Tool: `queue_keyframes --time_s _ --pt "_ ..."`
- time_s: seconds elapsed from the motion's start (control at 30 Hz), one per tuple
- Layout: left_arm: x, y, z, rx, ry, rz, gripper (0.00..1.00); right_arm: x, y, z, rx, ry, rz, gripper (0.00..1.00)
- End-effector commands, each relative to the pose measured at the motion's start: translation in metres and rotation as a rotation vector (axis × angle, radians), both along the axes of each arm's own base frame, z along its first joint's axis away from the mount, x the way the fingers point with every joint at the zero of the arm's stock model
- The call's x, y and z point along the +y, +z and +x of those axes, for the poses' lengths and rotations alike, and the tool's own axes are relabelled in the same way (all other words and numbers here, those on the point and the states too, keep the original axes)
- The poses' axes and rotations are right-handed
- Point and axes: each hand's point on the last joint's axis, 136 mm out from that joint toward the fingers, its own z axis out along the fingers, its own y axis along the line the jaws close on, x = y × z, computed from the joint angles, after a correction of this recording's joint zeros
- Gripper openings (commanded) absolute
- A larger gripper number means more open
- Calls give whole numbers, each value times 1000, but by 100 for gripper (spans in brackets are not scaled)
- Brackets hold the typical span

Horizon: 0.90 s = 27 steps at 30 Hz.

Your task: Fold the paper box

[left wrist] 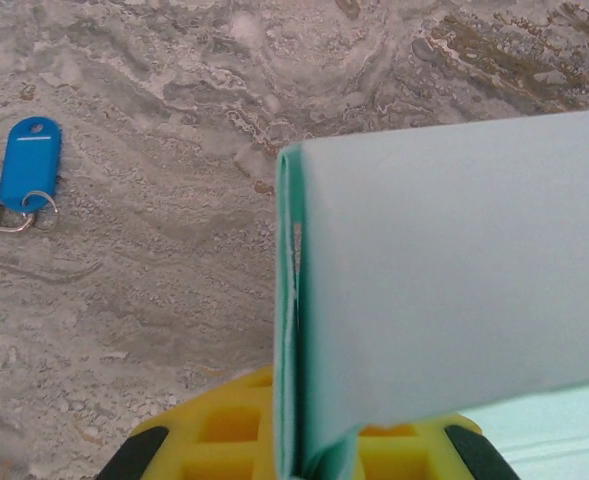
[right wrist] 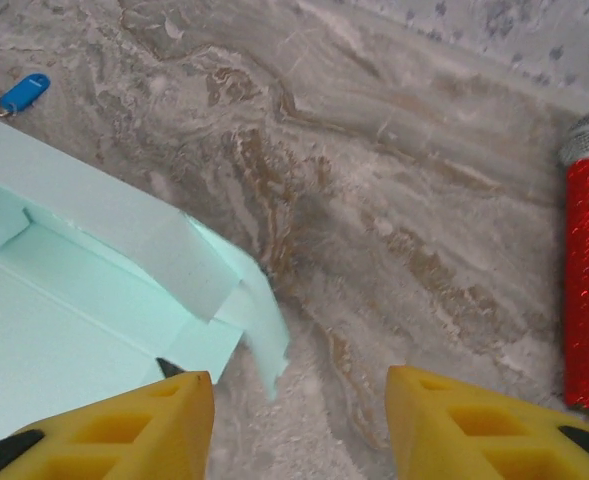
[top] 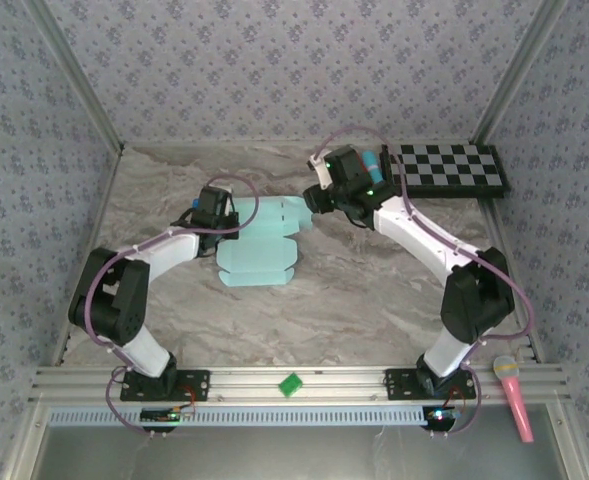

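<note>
Risk lay chiefly in the thin card. The left pincer (left wrist: 306,452) was closed tight on one raised wall of the paper box (top: 259,250), and a hard pull could have creased or torn that panel, or dragged the sheet across the smooth marbled surface (top: 354,300). The right pincer (right wrist: 299,430) stood partly open and empty, just beside the box's right-hand flap; closing off-line, it might have crumpled the tab. The box, pale aqua, matte and die-cut with scored flaps, lay partly formed at mid-surface between the arms. A glossy blue key tag (left wrist: 29,165) lay nearby.
</note>
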Motion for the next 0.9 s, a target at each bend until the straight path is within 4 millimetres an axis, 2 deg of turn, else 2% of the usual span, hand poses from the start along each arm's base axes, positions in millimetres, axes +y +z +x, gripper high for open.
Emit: queue_keyframes --time_s 0.0,0.13,0.27,0.3,0.53,0.87 --pt "0 12 -3 -18 29 -25 0 17 -4 -8 128 -8 108 41" --pt "-1 11 -3 -9 25 -30 0 25 -9 0 171 -20 130 27" --pt "-3 11 -3 -6 23 -32 0 30 -16 9 203 -43 133 2" --pt "-3 11 -2 -5 22 -33 0 31 -17 10 207 -45 135 0" --pt "-4 11 -2 -4 14 -29 0 40 -32 20 253 -51 120 0" --pt "-6 13 0 -3 19 -40 0 52 -53 22 308 -38 102 0"
